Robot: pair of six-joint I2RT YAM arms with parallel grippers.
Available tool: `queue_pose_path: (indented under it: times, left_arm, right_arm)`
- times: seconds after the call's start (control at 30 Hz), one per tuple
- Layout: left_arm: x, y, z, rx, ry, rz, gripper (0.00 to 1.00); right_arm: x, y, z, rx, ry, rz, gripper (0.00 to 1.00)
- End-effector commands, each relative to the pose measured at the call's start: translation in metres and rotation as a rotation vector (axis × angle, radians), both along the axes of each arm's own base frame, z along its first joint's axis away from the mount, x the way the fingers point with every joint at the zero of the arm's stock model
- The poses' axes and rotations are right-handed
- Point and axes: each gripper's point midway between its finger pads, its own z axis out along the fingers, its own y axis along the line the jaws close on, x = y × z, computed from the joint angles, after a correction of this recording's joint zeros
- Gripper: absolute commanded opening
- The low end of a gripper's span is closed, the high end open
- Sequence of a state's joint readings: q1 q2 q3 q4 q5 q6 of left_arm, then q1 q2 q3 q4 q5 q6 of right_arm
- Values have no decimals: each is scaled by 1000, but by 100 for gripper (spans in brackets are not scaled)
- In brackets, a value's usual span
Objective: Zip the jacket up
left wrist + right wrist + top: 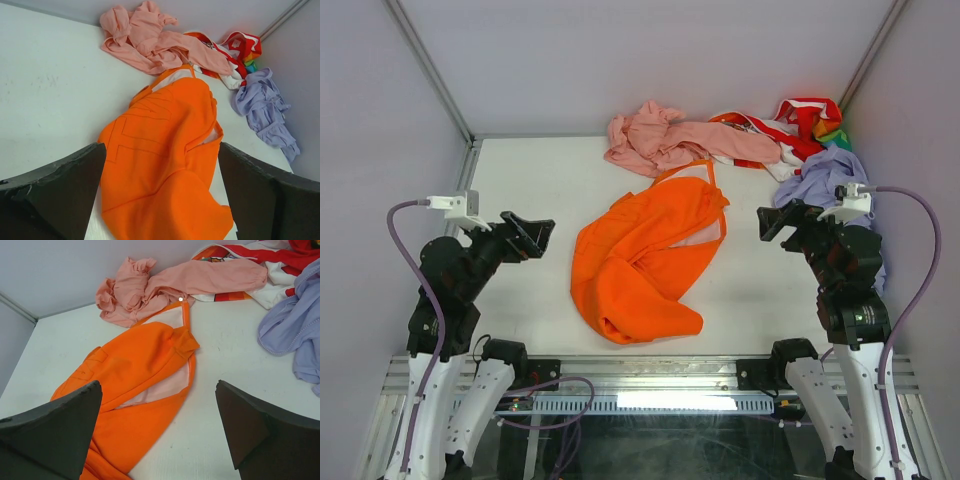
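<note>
Because the jacket (640, 262) is soft, light cloth, expect it to drape, bunch and slide on the smooth counter (520, 180) rather than keep any shape when you lift it. It lies crumpled in the middle of the counter between the two arms, folded over itself, with pale lining showing along its right side and its far end reaching up to the pink garment (660, 140). The left claw (530, 236) and the right claw (775, 222) hang on either side of it, both spread wide with nothing in them. A thin orange edge strip runs to the far tip, where a small shiny bit (180, 299) sits; you cannot tell from here whether that is the zipper pull. Your best holds are probably the firmer seamed front edges beside the lining, pinched close to the edge so that only one layer comes up. The loose middle would likely just gather into a lump, so spread the front flat first.
</note>
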State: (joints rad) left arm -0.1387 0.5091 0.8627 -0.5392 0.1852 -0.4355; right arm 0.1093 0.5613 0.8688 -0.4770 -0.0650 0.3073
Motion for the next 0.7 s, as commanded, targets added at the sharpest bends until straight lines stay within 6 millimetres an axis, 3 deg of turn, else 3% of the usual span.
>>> queue_pose_path:
  times: [0.0, 0.37, 0.53, 0.67]
  left_arm:
    - [2, -6, 9, -2, -18, -33, 99]
    - [12, -13, -1, 3, 46, -63, 99]
    - [20, -25, -24, -31, 156, -116, 99]
    - [27, -35, -43, -59, 258, -157, 99]
  right_arm:
    - [1, 2, 15, -16, -48, 16, 100]
    - [10, 13, 9, 38, -2, 52, 100]
    - [27, 36, -13, 115, 52, 144, 100]
    - [42, 60, -43, 159, 180, 241, 100]
